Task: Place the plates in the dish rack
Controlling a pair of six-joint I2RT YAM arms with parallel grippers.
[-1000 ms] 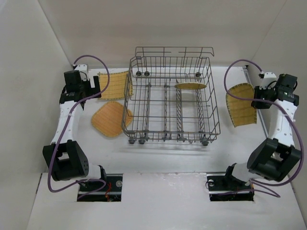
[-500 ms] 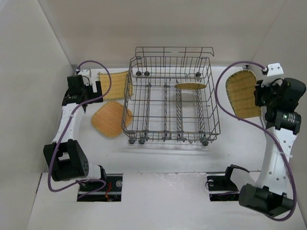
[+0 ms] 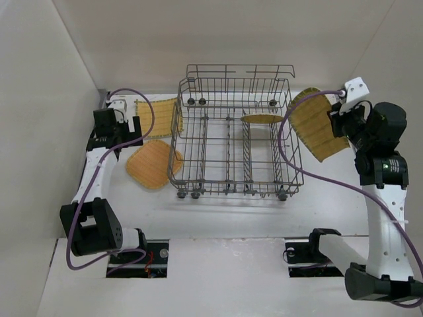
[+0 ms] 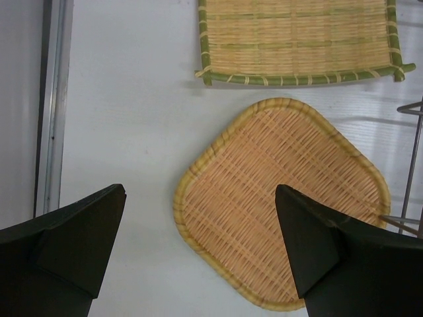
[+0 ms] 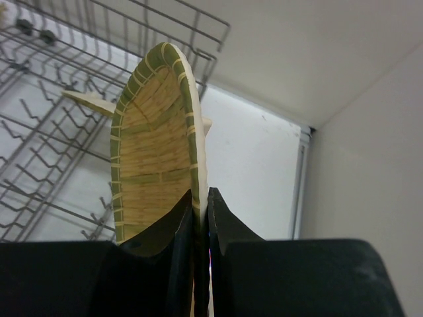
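**Top external view: the right arm has carried its plate up to the rack**

One second ago the striped plate (image 3: pixel 316 129) was low at the right side of the desk (image 3: pixel 218 214), well apart from the dish rack (image 3: pixel 176 148). Now the right arm is raised and turned inward, and the plate is in the air, tilted, with its left part over the right rim of the rack near the back corner. The right hand (image 3: pixel 338 121) is closed tightly on the plate's edge; in the right wrist view the two fingers pinch the rim and the plate stands edge-on above the tines. It is not yet between the tines, so the placing is probably the next step.

One plate (image 3: pixel 263 119) already sits inside the rack. The left arm has moved only a little. Its hand (image 4: pixel 198 198) is wide open and holds nothing, above the orange plate (image 4: pixel 284 211), which lies flat on the desk beside the rack. The green-edged plate (image 4: pixel 297 39) lies just behind it. By this, two plates on the desk remain to be picked up.
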